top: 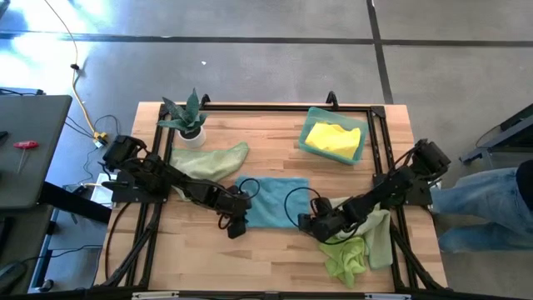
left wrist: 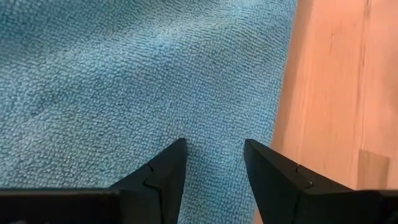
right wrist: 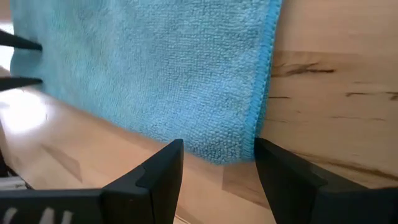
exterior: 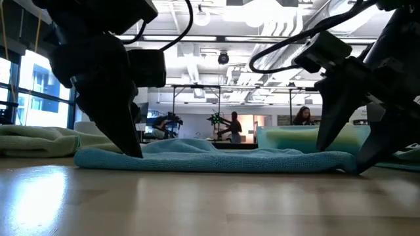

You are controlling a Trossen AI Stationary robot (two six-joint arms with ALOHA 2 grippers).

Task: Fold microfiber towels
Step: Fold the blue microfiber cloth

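High view: the blue towel [top: 273,200] lies flat mid-desk, long axis running arm to arm, with the left pincer [top: 236,227] and right pincer [top: 314,228] spread apart, empty, at its near corners.

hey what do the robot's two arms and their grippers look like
Both arms are matte black and jointed, built of blocky segments, with black cables looping off them near the wrists. The left gripper and right gripper each end in two dark, wedge-shaped fingers tapering to points. A few pale markings are visible on the right gripper.
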